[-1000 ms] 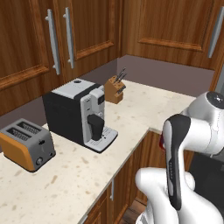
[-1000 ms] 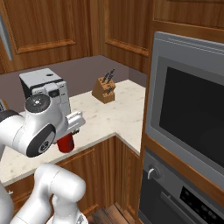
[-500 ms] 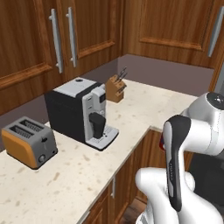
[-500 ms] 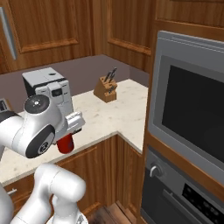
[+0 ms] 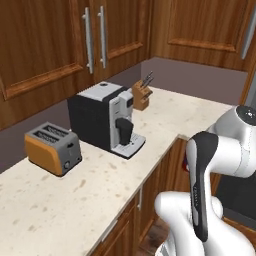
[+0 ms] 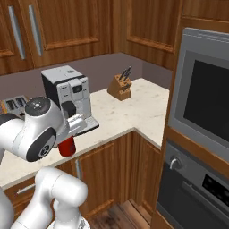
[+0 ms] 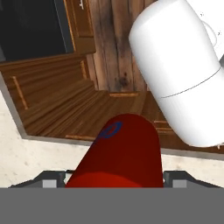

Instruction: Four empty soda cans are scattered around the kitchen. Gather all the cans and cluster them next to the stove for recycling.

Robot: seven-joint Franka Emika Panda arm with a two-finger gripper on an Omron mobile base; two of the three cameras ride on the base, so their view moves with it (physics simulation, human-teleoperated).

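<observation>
Wood floor (image 7: 105, 65) bkgd, red can (image 7: 119, 153) btwn fingers (image 7: 53, 178)

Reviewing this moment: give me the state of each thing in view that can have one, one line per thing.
Red soda can: held between the gripper's jaws, off the counter.
Gripper: shut on the can.
Upper cabinet doors: closed.
Oven door: closed.
Toaster: slots empty.
Knife block: knives in it.

Cabinets (image 5: 45, 45): brown wood, slightly glossy.
Counter (image 5: 65, 200): pale speckled stone, smooth.
Soda can (image 7: 118, 153): red, smooth metal.
</observation>
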